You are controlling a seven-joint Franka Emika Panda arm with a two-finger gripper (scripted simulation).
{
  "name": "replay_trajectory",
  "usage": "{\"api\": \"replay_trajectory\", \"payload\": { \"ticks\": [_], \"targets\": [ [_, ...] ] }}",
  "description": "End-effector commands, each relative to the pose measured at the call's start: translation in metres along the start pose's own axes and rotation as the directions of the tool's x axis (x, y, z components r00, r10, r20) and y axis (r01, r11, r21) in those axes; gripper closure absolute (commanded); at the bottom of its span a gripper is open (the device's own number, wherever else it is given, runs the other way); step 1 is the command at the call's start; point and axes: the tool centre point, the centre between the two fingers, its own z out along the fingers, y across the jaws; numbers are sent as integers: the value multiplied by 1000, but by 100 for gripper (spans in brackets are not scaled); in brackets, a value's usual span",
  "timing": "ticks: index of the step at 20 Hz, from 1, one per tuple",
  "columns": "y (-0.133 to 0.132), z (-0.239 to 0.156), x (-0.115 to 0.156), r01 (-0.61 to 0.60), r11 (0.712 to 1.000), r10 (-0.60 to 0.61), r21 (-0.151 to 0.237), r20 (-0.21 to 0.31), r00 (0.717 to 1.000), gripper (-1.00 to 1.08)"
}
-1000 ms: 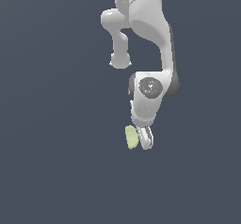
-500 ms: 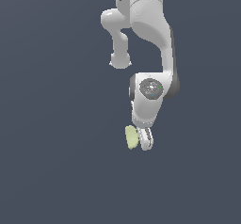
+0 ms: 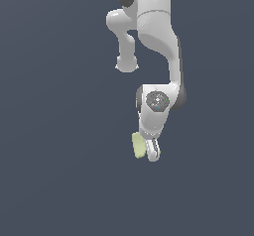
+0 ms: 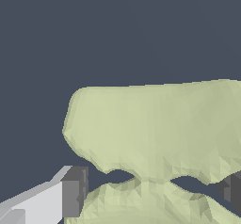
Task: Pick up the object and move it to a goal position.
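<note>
No words or labels can be read anywhere. In the exterior view, the white arm (image 3: 158, 36) hangs down from the top, and its gripper (image 3: 150, 150) points down. The yellow-green object (image 3: 138, 145) sits right beside it on the exterior view's left. In the wrist view, the object (image 4: 155, 129) sits between the two fingers (image 4: 73, 192), which stand open on both sides of it.

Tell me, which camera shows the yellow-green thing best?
The wrist view: the object fills most of the lower half of the picture, so its lobes and bumpy edges show, with the pincer around its narrow middle. The exterior view shows only a small pale sliver beside the pincer.
</note>
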Motion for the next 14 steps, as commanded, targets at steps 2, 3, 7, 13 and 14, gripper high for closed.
{"api": "replay_trajectory", "payload": {
  "ticks": [2, 3, 7, 13, 14],
  "targets": [
    [5, 17, 1, -3, 1000, 3, -13, -1, 1000, -92],
    [4, 18, 1, -3, 1000, 3, -13, -1, 1000, -92],
    [4, 18, 1, -2, 1000, 2, -13, -1, 1000, 108],
    [4, 18, 1, -2, 1000, 2, -13, -1, 1000, 108],
    [4, 18, 1, -2, 1000, 2, -13, -1, 1000, 108]
  ]
}}
